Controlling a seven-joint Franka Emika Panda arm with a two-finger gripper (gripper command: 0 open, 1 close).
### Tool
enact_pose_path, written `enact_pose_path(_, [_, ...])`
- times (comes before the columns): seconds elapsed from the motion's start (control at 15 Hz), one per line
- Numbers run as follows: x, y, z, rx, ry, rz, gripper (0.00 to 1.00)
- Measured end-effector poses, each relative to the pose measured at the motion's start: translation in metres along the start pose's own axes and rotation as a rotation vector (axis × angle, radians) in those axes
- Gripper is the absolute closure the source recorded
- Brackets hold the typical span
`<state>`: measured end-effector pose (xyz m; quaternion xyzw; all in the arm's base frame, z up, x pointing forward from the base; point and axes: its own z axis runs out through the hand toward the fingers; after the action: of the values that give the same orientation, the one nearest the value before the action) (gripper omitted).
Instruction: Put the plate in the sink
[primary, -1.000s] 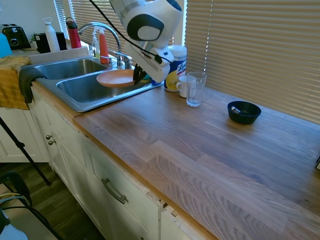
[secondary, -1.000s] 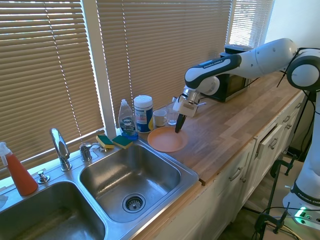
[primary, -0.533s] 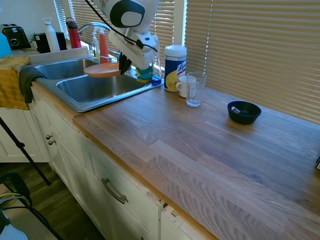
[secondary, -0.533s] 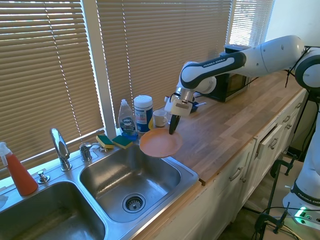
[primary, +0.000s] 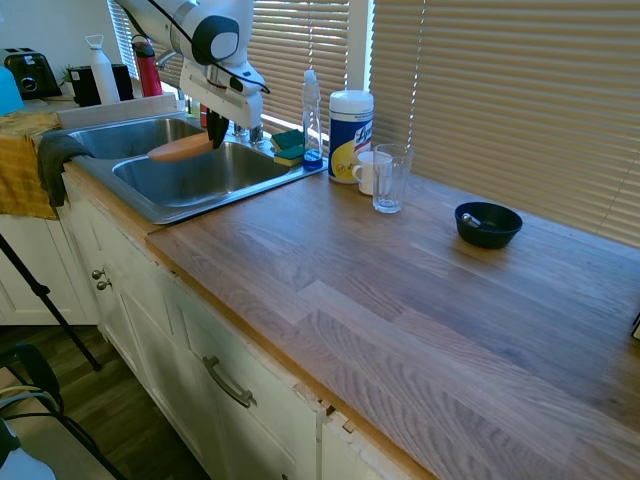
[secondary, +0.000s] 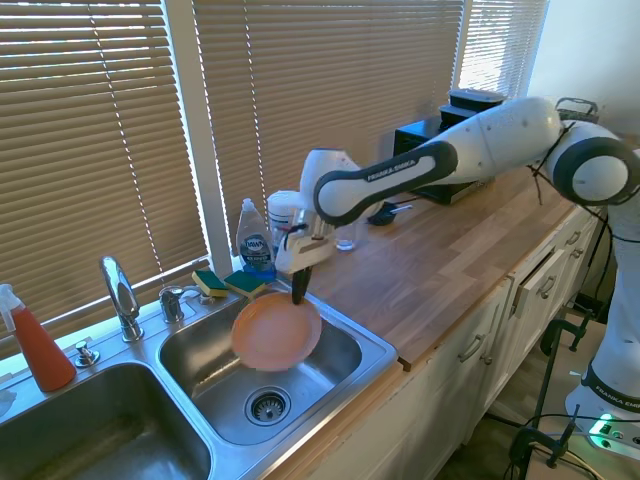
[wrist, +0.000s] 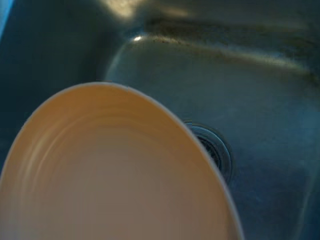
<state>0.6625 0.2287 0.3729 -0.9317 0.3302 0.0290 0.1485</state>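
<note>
The orange-tan plate (secondary: 276, 332) hangs in the air over the right-hand basin of the steel sink (secondary: 300, 385), tilted, with its rim pinched by my gripper (secondary: 299, 294), which is shut on it. From the other side the plate (primary: 180, 149) shows edge-on above the near basin (primary: 190, 180), below the gripper (primary: 214, 135). In the wrist view the plate (wrist: 110, 175) fills the lower left, and the basin floor with its drain (wrist: 212, 147) lies beyond it.
A chrome faucet (secondary: 120, 295) stands behind the sink, with two sponges (secondary: 228, 283), a dish soap bottle (secondary: 255, 242) and a wipes canister (primary: 350, 135) along the back. A mug and glass tumbler (primary: 390, 178) and a dark blue bowl (primary: 488, 224) sit on the wooden counter.
My arm has carried the plate further out over the basin, moving towards the faucet side. The plate has tilted more.
</note>
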Motion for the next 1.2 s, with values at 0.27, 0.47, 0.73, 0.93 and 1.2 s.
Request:
enact_pose_path(0.27, [0.015, -0.027, 0.074, -0.081, 0.002, 0.006, 1.00])
enact_pose_path(0.47, [0.031, -0.028, 0.102, -0.139, -0.006, 0.027, 0.00])
enact_pose_path(0.73, [0.040, -0.032, 0.113, -0.156, -0.017, 0.029, 0.00])
enact_pose_path(0.93, [0.042, -0.034, 0.112, -0.160, -0.021, 0.028, 0.00])
enact_pose_path(1.2, [0.046, -0.034, 0.111, -0.159, -0.014, 0.031, 0.00])
